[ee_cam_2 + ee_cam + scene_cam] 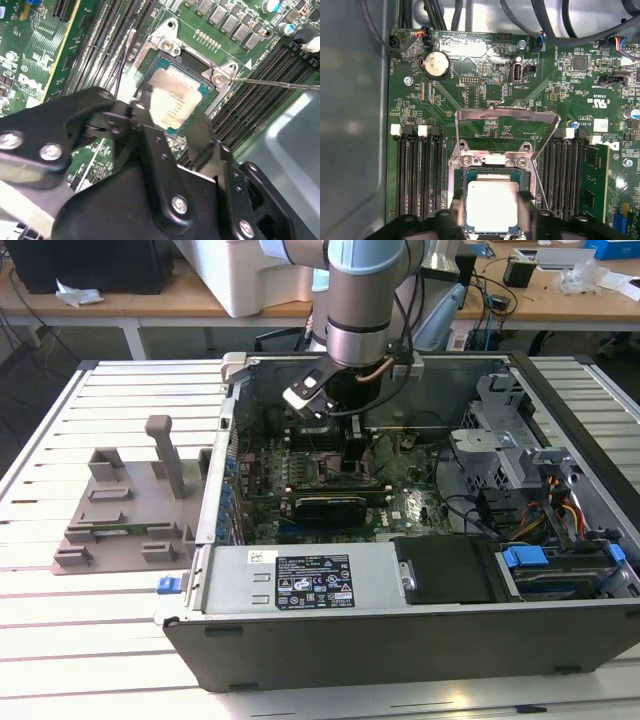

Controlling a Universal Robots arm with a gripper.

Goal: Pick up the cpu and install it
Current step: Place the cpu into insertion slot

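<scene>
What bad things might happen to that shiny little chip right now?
1. The chip lies at its socket with the tool straddling it. If it sits even slightly crooked, it might jam or bend the tiny contacts underneath.
2. The open metal flap and the thin lever stand close by, so the tool might knock them when it moves.

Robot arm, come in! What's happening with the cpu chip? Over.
Gripper low at the cpu. It sits in the socket. Load plate flipped up, not covering it. Over.
</scene>
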